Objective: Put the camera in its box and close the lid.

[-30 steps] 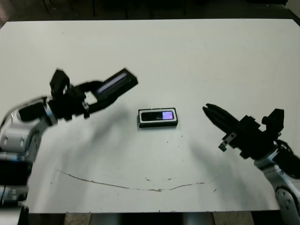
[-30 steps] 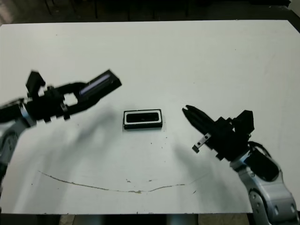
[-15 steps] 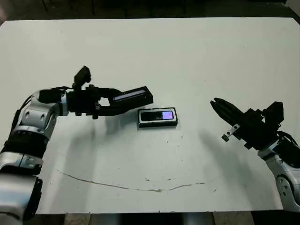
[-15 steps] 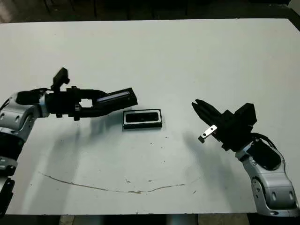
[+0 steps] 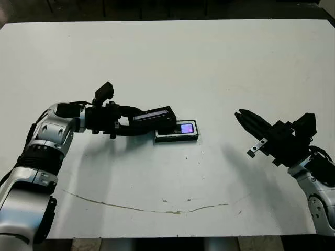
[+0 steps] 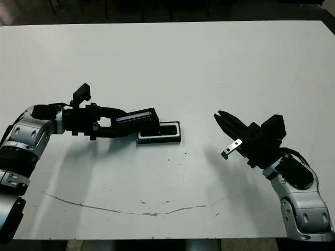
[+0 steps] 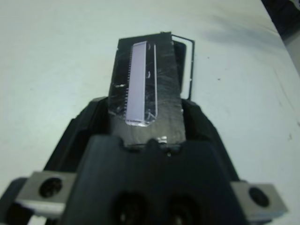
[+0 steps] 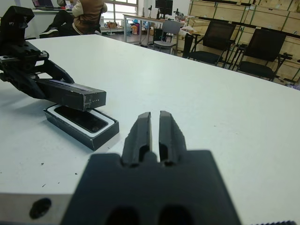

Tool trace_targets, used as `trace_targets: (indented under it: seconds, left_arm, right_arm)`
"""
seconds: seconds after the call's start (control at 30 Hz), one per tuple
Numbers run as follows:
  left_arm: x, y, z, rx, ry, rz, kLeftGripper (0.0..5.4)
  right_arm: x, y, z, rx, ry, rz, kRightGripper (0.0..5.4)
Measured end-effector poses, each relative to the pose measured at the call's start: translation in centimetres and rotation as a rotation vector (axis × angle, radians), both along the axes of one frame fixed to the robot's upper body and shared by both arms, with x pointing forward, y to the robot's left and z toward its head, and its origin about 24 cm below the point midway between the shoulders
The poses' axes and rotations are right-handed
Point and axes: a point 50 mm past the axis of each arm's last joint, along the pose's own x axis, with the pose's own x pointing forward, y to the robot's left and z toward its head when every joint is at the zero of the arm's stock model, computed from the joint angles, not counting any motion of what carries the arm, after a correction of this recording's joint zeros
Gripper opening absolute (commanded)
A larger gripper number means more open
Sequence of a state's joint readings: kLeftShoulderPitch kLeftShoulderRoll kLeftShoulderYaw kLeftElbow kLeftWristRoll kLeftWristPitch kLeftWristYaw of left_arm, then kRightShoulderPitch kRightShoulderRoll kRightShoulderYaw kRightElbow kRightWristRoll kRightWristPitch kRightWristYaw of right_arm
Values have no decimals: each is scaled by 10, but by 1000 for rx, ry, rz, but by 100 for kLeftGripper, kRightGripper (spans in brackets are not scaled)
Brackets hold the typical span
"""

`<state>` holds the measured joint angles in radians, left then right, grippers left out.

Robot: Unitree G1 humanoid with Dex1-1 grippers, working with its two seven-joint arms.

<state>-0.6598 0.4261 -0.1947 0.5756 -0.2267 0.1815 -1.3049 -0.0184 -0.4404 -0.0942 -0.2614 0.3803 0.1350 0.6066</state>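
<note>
The box (image 5: 177, 137) lies at the table's middle, black-walled with a white lining. The camera (image 5: 180, 128) rests inside it, its purple-blue screen glowing at the right end. My left gripper (image 5: 137, 123) is shut on the lid (image 5: 154, 115), a black slab with a pale strip (image 7: 139, 80). The lid is held nearly level, and its free end hangs just over the box's left end. In the right wrist view the lid (image 8: 70, 93) sits slightly above the box (image 8: 89, 133). My right gripper (image 5: 241, 114) hovers shut and holding nothing, well to the right of the box.
A thin brown scuff line (image 5: 146, 208) runs across the table near its front edge. Beyond the far edge, the right wrist view shows a seated person (image 8: 86, 11) and dark chairs (image 8: 211, 42).
My left arm has swung the lid down and to the right, from raised at the left to over the box's left end. The right gripper has drawn back slightly to the right.
</note>
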Motion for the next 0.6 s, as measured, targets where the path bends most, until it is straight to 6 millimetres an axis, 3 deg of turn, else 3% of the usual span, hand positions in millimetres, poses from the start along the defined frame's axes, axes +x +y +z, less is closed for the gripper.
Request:
trace_targets:
  seconds: [0.6]
  left_arm:
    - [-5,-8,-5,90,26,-118,285]
  right_arm:
    - [-2,1,-1,-8,10,-2,0]
